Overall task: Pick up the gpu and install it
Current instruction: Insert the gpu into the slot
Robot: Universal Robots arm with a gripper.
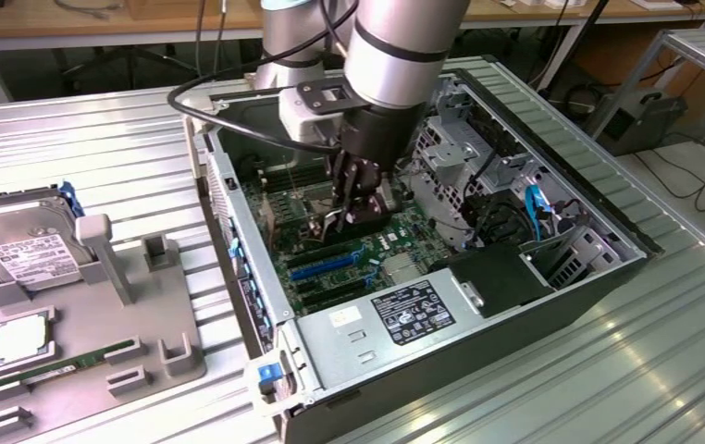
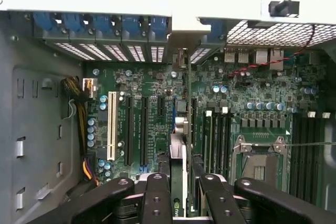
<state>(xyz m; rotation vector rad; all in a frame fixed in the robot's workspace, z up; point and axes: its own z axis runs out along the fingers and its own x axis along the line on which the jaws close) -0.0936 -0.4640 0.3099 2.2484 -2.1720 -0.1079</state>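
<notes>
Edgewise, gpu (image 2: pixel 177 156) within the tool (image 2: pixel 182 179).

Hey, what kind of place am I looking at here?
Probably a robotics lab bench set up for PC assembly: an open computer case lies on a ribbed metal table, the gripper holds the gpu over its motherboard, and a parts fixture carries a hard drive.

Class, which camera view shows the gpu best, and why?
The wrist view. There the gpu sits edge-on between the fingers of the gripper, above the motherboard and its slots. In the exterior view the gripper and arm, inside the open computer case, hide most of it.
</notes>
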